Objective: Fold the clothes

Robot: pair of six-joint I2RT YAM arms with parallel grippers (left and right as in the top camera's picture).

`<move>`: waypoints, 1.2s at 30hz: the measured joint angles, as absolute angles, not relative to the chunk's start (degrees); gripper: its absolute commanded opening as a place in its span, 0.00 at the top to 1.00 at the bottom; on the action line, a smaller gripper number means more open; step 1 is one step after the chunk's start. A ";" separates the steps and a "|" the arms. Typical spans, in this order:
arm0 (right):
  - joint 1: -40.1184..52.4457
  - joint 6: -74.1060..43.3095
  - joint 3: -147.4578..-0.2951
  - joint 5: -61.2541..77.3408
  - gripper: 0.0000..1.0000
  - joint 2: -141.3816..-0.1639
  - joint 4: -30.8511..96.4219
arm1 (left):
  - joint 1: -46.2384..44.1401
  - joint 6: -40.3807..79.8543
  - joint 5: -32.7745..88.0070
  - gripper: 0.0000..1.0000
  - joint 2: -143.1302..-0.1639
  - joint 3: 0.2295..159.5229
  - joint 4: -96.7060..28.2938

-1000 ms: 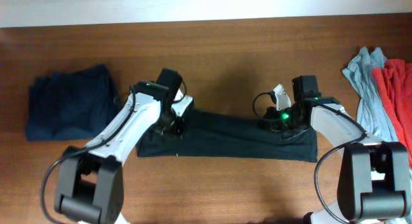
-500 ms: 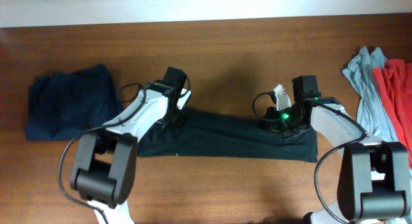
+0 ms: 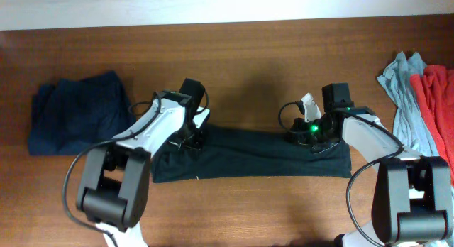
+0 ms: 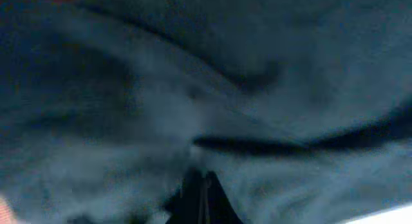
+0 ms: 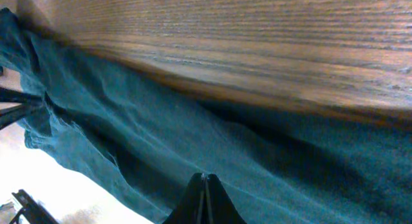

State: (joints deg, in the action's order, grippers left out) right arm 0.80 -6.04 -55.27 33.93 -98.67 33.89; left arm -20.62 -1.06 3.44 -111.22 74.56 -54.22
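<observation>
From above, the shirt [image 3: 255,155] lies as a long dark band across the middle of the desk [image 3: 248,62], somewhat nearer the front edge than the back. The left hand [image 3: 191,135] sits on the band's back edge near its left end. The right hand [image 3: 312,133] sits on the same edge near its right end. A folded navy pile [image 3: 74,116] rests by the left edge, well apart from the shirt. A grey-blue garment [image 3: 401,91] and a red garment [image 3: 436,98] lie loose at the right edge (waiting, by the look of it).

The left wrist view is blurred and filled with dark cloth. The left hand [image 4: 203,192] shows its fingers pressed together with folds of shirt [image 4: 257,121] bunched around them, so it appears to be pinching the fabric.

In the right wrist view, the right hand [image 5: 205,188] is closed tight too, its tips meeting on the shirt [image 5: 129,140] just short of the bare wood.

I judge the step in hand to be a lengthwise fold of the shirt, with both hands gripping its back edge. The next move calls for opening both hands to let go of the shirt, so that the band stays where it lies.
</observation>
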 measured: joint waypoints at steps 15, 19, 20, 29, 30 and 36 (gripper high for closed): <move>0.80 -6.04 -55.27 33.93 0.95 -98.67 33.82 | -20.62 -1.93 4.51 0.66 -105.73 74.52 -51.66; 0.80 -6.07 -55.27 33.93 0.95 -98.67 34.41 | -20.60 -2.61 4.51 0.66 -105.73 74.46 -54.61; 0.80 -6.07 -55.27 33.93 0.95 -98.67 34.46 | -20.60 -2.63 4.51 0.66 -105.73 74.41 -55.31; 0.80 -6.02 -55.27 33.93 0.95 -98.67 34.65 | -19.64 -2.96 4.25 0.76 -105.75 69.58 -52.10; 0.80 -6.04 -55.27 33.91 0.95 -98.67 34.65 | -19.59 -3.20 4.21 0.78 -105.75 68.84 -51.51; 0.80 -6.04 -55.27 33.91 0.95 -98.67 34.68 | -19.53 -3.49 4.29 0.94 -105.75 68.18 -50.06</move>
